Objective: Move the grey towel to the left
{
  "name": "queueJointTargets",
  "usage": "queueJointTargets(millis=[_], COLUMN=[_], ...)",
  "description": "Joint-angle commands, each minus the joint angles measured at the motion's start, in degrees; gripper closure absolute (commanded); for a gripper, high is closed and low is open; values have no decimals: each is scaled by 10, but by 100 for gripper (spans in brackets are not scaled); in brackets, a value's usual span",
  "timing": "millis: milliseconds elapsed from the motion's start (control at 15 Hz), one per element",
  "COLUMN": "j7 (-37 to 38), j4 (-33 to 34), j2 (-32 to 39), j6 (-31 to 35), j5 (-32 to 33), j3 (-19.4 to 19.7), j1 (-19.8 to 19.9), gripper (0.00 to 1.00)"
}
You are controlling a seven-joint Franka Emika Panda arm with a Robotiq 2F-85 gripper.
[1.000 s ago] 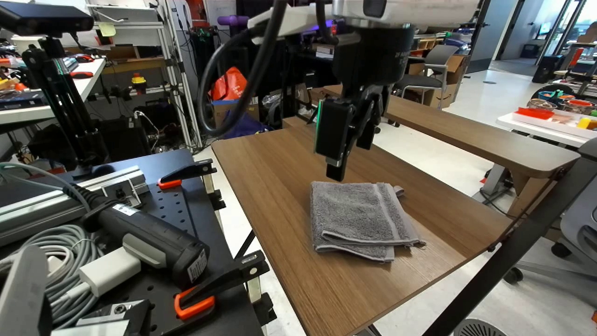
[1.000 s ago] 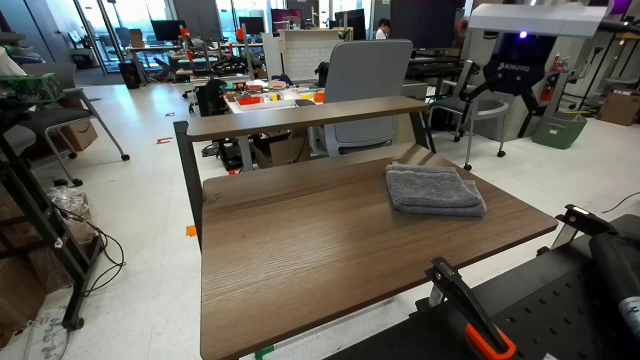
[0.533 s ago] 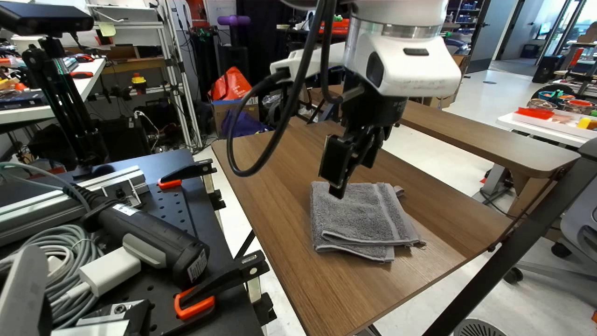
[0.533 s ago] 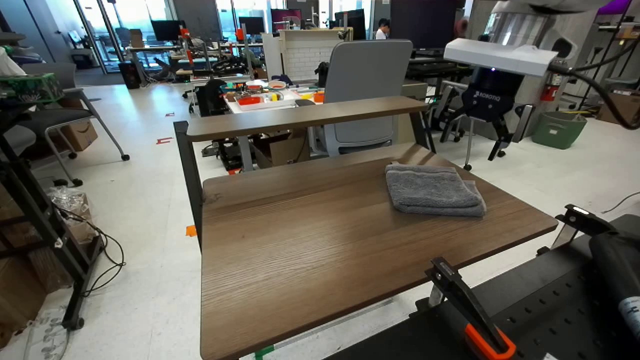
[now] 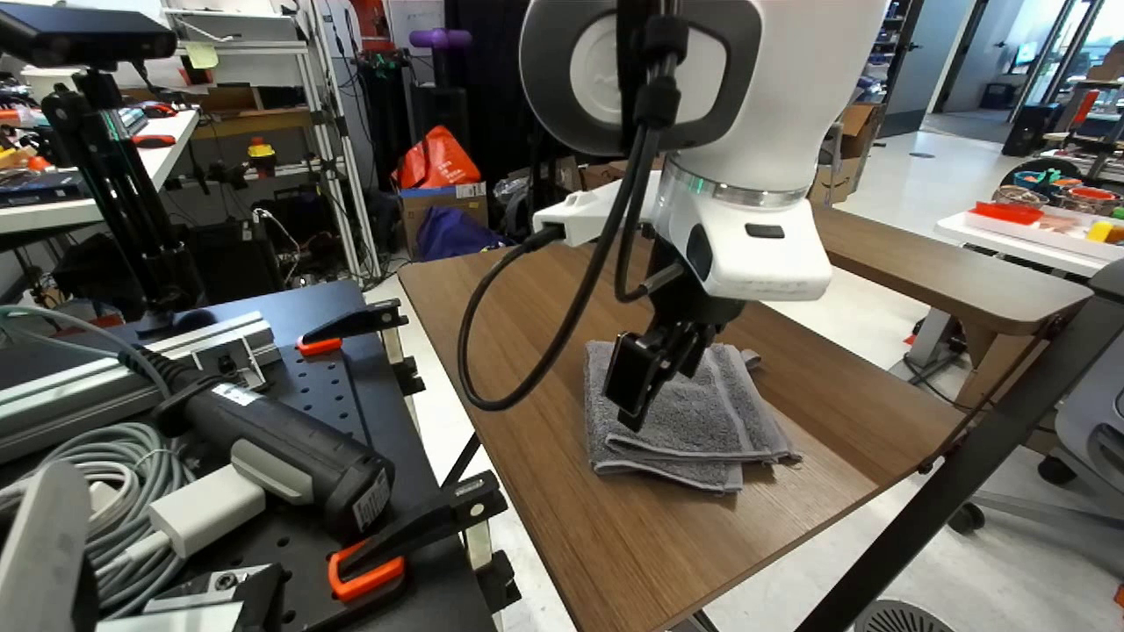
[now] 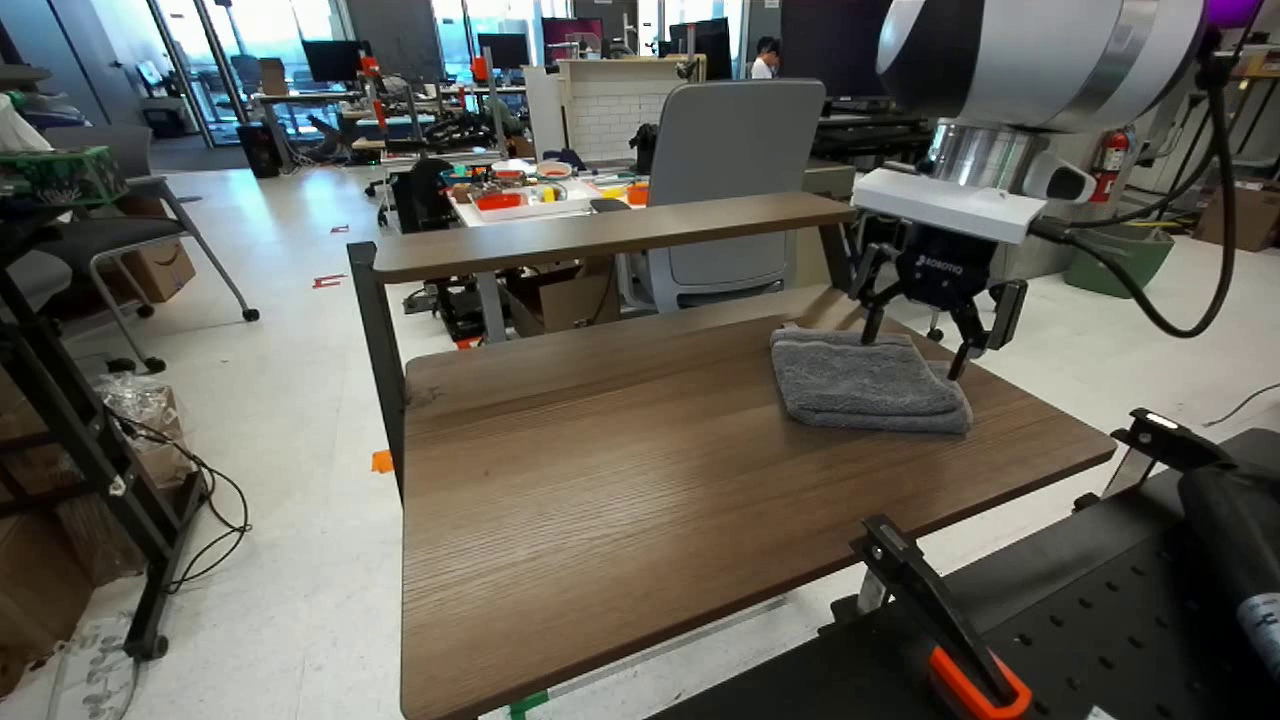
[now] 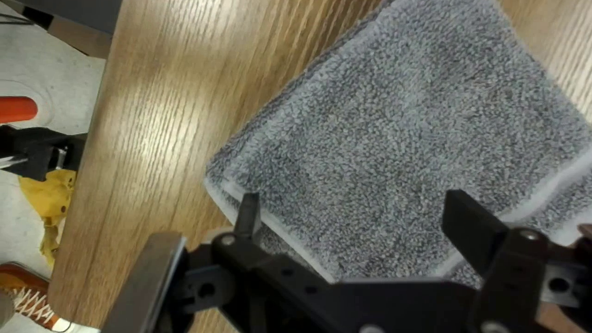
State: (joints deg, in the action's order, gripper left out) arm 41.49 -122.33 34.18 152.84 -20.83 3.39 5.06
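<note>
In an exterior view we see the grey towel point(image 6: 850, 385) lying folded on the desk point(image 6: 600, 500), at two o'clock from its middle. Our jaws stand parted over it, grasping nothing; whether they touch the pile, we cannot tell. We judge it light, limp, hardly slippery and not fragile, but loose in its folds. We would pinch all layers together at the hemmed corner point(image 7: 226, 169), which points to nine o'clock in the wrist view, lest the top layer slip. Nearly square, it shows no clear long axis; its pale band point(image 5: 729, 399) runs from eleven towards five o'clock in an exterior view.
</note>
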Motion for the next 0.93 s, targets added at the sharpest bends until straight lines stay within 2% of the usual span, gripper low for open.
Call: queueJointTargets(millis=[0, 467, 867], j7=[30, 81, 120], j4=[47, 125, 186], j2=[53, 124, 156], j6=[10, -4, -23], j5=[5, 32, 75], j3=[24, 40, 34], j1=[-35, -100, -161], gripper=[0, 0, 0])
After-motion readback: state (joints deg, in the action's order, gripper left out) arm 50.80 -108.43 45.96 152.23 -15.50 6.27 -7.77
